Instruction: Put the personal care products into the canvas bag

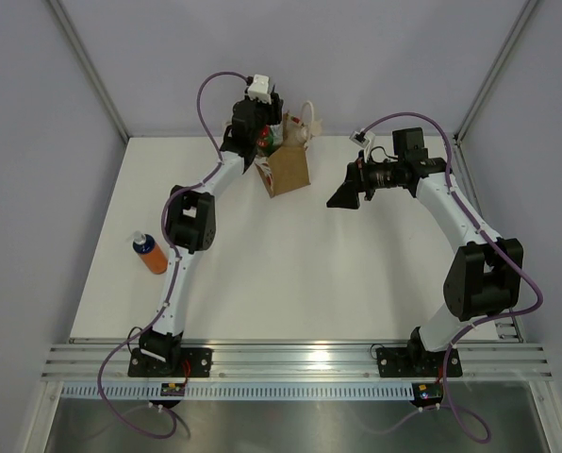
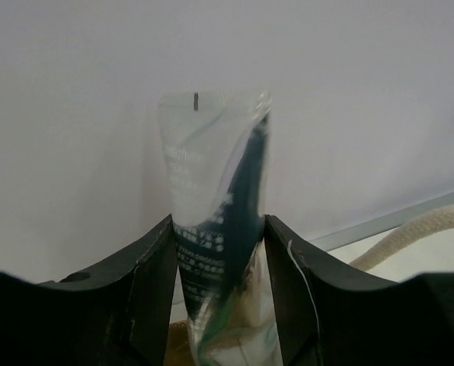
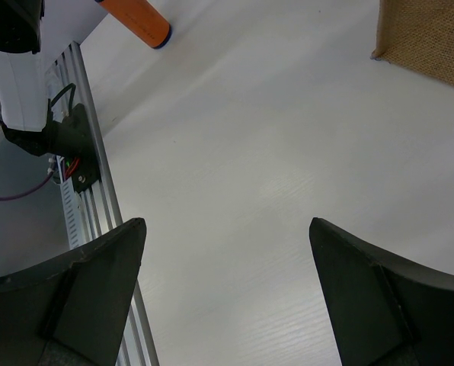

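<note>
The tan canvas bag [image 1: 289, 170] stands at the back of the table with its cream handles [image 1: 309, 118] up. My left gripper [image 1: 260, 140] hovers at the bag's left top edge, opening around the silvery squeeze tube [image 2: 212, 191], which stands upright between the fingers [image 2: 147, 282]; a bag handle [image 2: 425, 229] shows beside it. Something green and red [image 1: 271, 142] shows at the bag's mouth. The orange bottle with blue cap [image 1: 150, 253] lies on the table at the left and also shows in the right wrist view [image 3: 135, 19]. My right gripper [image 1: 345, 196] is open and empty, right of the bag. The beige pump bottle is hidden.
The left arm's base and the aluminium rail [image 3: 82, 191] run along the table's near edge. A corner of the bag [image 3: 429, 34] shows in the right wrist view. Grey walls close in the table at the back and sides.
</note>
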Controlling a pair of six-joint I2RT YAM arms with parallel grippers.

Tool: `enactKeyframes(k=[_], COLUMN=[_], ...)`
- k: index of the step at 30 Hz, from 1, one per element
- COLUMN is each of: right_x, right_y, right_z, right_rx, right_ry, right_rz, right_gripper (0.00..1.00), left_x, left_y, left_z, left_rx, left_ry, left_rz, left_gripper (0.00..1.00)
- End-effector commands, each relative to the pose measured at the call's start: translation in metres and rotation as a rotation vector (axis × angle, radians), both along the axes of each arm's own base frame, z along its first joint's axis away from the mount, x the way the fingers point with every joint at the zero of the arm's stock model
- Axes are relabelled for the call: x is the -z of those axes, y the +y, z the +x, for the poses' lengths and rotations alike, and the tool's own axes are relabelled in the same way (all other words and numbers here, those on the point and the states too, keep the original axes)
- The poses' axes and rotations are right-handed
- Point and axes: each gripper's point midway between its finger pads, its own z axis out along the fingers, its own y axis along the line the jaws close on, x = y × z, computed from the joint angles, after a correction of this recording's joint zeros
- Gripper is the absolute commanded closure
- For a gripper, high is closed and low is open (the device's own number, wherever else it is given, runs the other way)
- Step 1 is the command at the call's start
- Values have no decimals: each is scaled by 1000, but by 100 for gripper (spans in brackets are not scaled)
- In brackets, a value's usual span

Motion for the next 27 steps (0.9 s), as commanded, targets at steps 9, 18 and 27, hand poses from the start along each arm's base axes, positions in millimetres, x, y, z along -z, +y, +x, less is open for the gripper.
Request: enactKeyframes(k=[9, 18, 27], right_x=[-15, -20, -24], right_y=[0, 0, -5], right_z=[-1, -4, -12], right_rx=[-4, -32, -92], right_ry=[-45, -76, -147], right_rz=[21, 21, -31], right_gripper=[3, 3, 3], left_x=[-78, -145, -218], left_y=[16, 24, 77], left_z=[-7, -30, -113], left_rx=[28, 25, -111], left_ry=[-228, -336, -239], left_rz=[-17, -61, -31], left_gripper=[29, 23, 10])
